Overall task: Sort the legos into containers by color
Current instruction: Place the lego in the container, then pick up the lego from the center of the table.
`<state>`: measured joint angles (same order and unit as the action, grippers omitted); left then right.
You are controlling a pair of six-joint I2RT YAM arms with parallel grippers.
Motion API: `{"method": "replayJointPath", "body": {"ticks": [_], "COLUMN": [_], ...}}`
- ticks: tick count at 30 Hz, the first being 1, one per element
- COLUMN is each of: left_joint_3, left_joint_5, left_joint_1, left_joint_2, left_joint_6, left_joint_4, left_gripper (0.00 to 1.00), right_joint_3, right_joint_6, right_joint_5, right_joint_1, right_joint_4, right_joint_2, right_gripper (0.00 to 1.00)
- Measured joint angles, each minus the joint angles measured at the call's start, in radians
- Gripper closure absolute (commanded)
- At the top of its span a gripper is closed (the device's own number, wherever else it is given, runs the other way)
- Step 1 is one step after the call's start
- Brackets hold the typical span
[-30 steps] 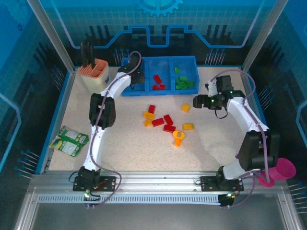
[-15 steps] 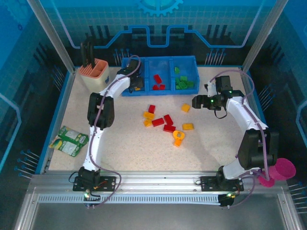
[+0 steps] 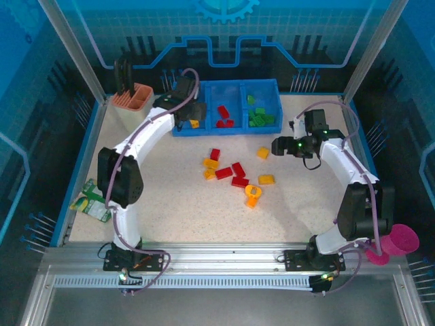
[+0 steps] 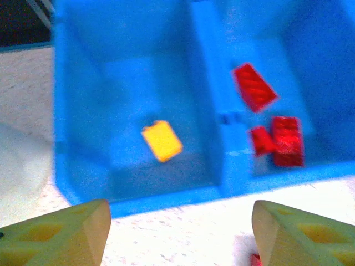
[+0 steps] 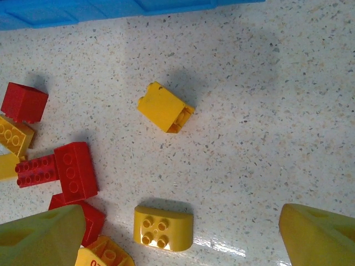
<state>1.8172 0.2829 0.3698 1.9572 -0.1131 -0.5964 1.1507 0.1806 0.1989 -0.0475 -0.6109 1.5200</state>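
blue plastic, the tray (image 3: 231, 132) sits at the far side of the table (image 3: 177, 210), split into three compartments. the left gripper (image 3: 190, 114) hangs over the leftmost one, its fingers (image 4: 61, 235) spread well apart and holding nothing. straight ahead of those fingers, on the compartment floor, lies one yellow lego (image 4: 161, 141), clear of the walls. ahead and to the right of this gripper, past the divider, three red legos (image 4: 287, 139) lie in the middle compartment, two of them touching. green legos (image 3: 258, 117) sit in the third compartment, the one farthest from this gripper.

the right gripper (image 3: 279, 145) hovers above the table on the near side of the tray, its jaws wide and empty. in its wrist view a rounded yellow lego (image 5: 163, 227) lies on the table in the gap between the two fingers (image 5: 319, 233), touching neither. further ahead of the gripper a yellow block (image 5: 165, 107) lies on its side, apart from the rest. off to this gripper's left is a cluster of loose legos (image 5: 75, 170), red and yellow, several of them touching. beyond them all, the tray's near edge runs across.
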Motion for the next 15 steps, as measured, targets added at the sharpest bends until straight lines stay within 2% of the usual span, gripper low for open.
{"method": "replayJointPath", "body": {"ticks": [4,8,15], "left_joint_3": [-0.025,-0.002,0.235], "left_joint_5": [-0.022,-0.080,-0.122], "left_joint_1": [0.140,0.258,0.355], "left_joint_2": [0.006,0.069,0.323], "left_joint_6": [0.035,0.043,0.045], "left_joint_4": [0.003,0.022,0.024], "left_gripper": [0.29,0.27,0.23], "right_joint_3": [-0.020,-0.056,-0.123], "right_joint_6": [0.013,0.047,0.098], "right_joint_5": [-0.037,-0.084,-0.121], "right_joint_1": [0.000,0.009,0.044], "right_joint_4": [0.000,0.004,-0.001], "right_joint_2": [-0.045,-0.155,-0.329], "right_gripper": [0.06,0.00,0.00]}}
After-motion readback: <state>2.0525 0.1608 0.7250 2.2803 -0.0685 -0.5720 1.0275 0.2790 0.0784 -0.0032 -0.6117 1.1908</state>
